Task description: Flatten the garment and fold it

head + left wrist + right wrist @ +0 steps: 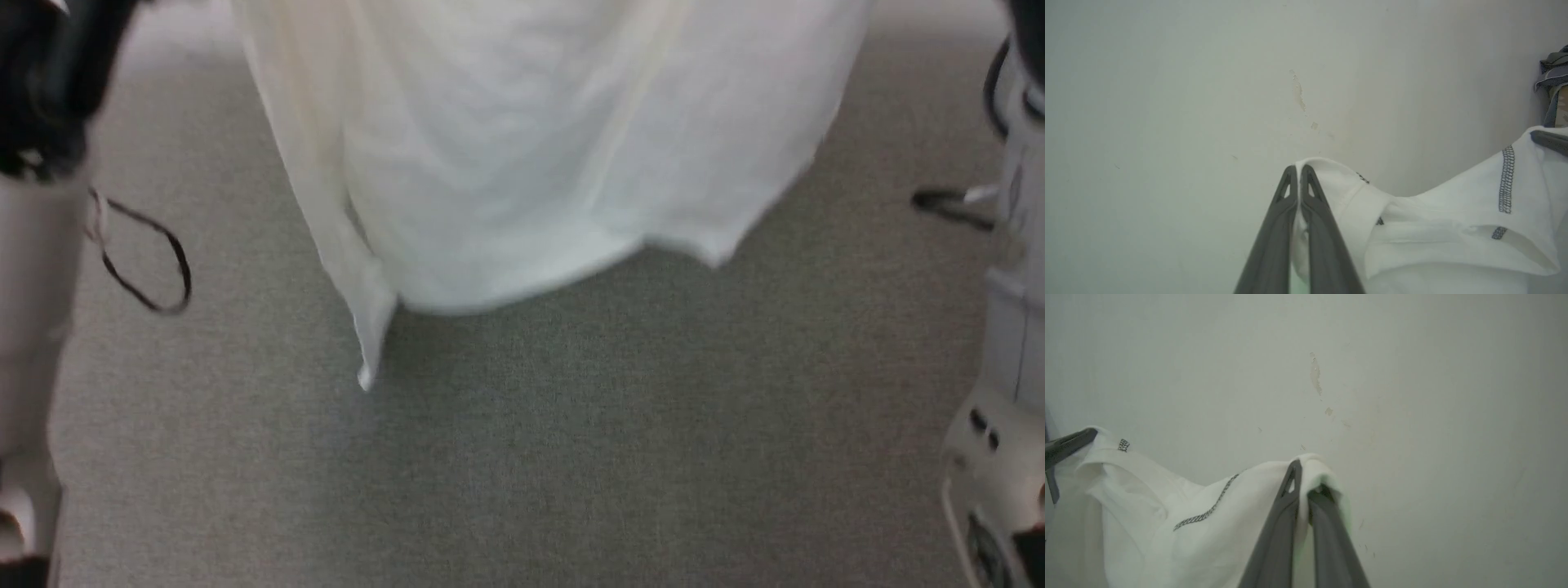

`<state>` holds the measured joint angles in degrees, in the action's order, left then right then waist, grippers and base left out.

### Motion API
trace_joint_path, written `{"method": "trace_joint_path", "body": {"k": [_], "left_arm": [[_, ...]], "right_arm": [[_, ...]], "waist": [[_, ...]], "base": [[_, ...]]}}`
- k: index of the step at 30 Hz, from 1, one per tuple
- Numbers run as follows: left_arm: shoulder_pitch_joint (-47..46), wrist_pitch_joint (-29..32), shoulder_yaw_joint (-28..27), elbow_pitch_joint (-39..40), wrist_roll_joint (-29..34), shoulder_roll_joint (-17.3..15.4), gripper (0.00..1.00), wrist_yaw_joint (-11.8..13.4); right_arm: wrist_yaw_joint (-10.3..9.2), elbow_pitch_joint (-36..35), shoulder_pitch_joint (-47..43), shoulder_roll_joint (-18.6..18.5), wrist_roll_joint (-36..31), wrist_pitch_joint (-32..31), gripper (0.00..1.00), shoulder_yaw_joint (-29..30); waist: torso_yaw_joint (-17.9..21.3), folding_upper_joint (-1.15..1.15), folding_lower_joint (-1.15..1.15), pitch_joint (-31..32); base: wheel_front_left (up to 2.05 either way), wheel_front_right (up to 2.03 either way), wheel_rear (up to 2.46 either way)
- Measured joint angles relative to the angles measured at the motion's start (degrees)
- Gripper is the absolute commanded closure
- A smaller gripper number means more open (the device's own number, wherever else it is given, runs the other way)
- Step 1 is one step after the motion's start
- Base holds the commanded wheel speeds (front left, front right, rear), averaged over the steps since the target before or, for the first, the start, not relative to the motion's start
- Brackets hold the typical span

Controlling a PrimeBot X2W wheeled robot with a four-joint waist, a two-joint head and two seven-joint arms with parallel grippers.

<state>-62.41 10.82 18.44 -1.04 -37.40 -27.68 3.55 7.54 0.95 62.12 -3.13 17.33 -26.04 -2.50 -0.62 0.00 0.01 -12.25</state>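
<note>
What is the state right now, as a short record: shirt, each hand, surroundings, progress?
shirt: white shirt held up, hanging; hem over the grey surface, contact unclear
left hand: left hand shut, shirt fabric pinched between its fingers
right hand: right hand shut, fabric bunched over its tips
between hands: cloth sags, dark zigzag stitching showing
surroundings: pale wall with small marks; looped dark cable beside the left forearm
progress: not laid flat, not folded
</note>
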Motion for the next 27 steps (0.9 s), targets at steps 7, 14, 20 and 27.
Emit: {"method": "trace_joint_path", "body": {"k": [7,14,20,27], "left_arm": [[-15.7,-2.9,0.2,-8.2,4.6,-0.1,1.00,-2.0],[-26.4,-9.5,0.5,-16.2,8.3,0.9,1.00,-3.4],[-27.9,-16.0,1.2,-21.1,9.2,2.3,1.00,-4.8],[-25.4,-20.8,1.9,-22.5,9.1,2.2,1.00,-7.1]], "right_arm": [[0.00,10.5,16.7,0.0,-8.1,4.2,1.00,0.5],[0.00,20.8,27.9,-0.8,-15.0,11.5,1.00,1.9],[0.00,27.8,30.6,-0.8,-17.3,17.2,1.00,1.9],[0.01,30.3,29.8,-0.7,-14.4,21.5,1.00,-2.4]], "waist": [[0.6,0.00,0.01,-8.9],[0.9,0.00,0.01,-18.1],[0.9,0.00,0.01,-25.0],[0.5,0.00,0.01,-30.3]], "base": [[0.00,0.00,0.00],[0.00,0.00,0.00],[0.00,0.00,0.00],[0.00,0.00,0.00]]}}
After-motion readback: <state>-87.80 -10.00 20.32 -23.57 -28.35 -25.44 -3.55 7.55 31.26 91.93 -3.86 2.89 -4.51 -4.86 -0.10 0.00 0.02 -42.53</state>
